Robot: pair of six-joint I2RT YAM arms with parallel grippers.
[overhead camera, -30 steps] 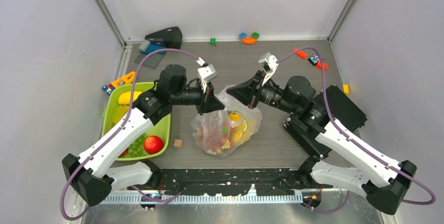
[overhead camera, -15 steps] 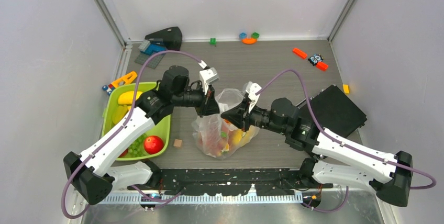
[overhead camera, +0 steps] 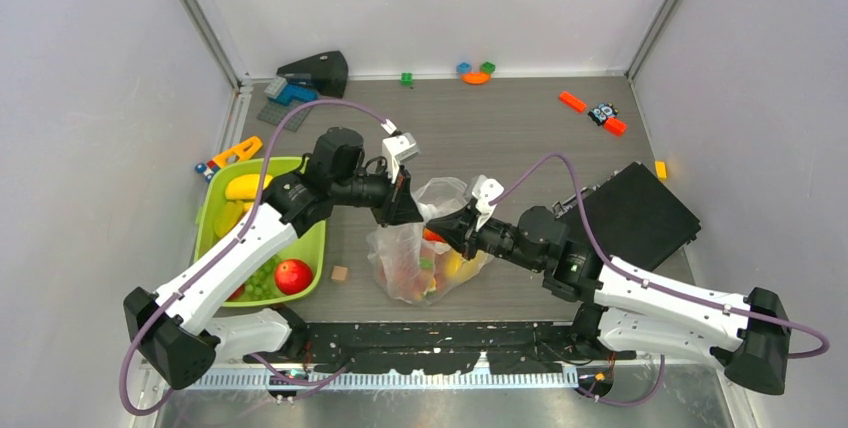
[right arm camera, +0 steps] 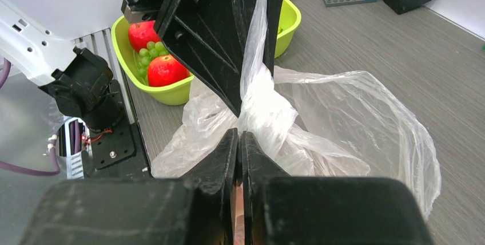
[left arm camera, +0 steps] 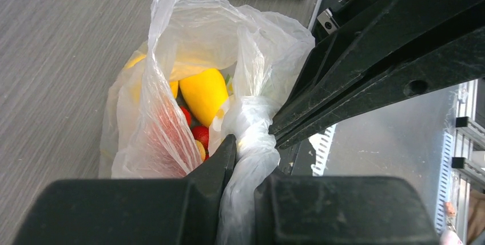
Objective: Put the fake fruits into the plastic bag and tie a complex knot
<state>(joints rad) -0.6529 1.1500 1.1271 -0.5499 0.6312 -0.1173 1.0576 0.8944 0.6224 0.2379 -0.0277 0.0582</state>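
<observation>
The plastic bag [overhead camera: 405,266] stands in the table's middle with fake fruits inside: a yellow one [left arm camera: 205,93] and a red strawberry [left arm camera: 200,135]. My left gripper [overhead camera: 407,214] is shut on a twisted bunch of the bag's handle [left arm camera: 251,142], held just above the bag. My right gripper [overhead camera: 441,226] is shut right beside it, tips against the twisted plastic [right arm camera: 263,113], with what looks like thin film pinched between them. A loose handle loop [right arm camera: 366,107] hangs to its right. A red apple [overhead camera: 293,275], green grapes [overhead camera: 262,283] and yellow fruit [overhead camera: 245,187] lie in the lime-green tray [overhead camera: 312,240].
A small tan cube [overhead camera: 340,273] lies between tray and bag. A black box [overhead camera: 640,213] sits right of the bag. Toy bricks [overhead camera: 476,72], an orange-red toy [overhead camera: 595,113], a yellow brick [overhead camera: 661,169] and a black object [overhead camera: 315,70] lie along the back.
My right gripper moved down from a raised spot above the bag to right beside my left gripper over the bag. The left gripper barely moved.
</observation>
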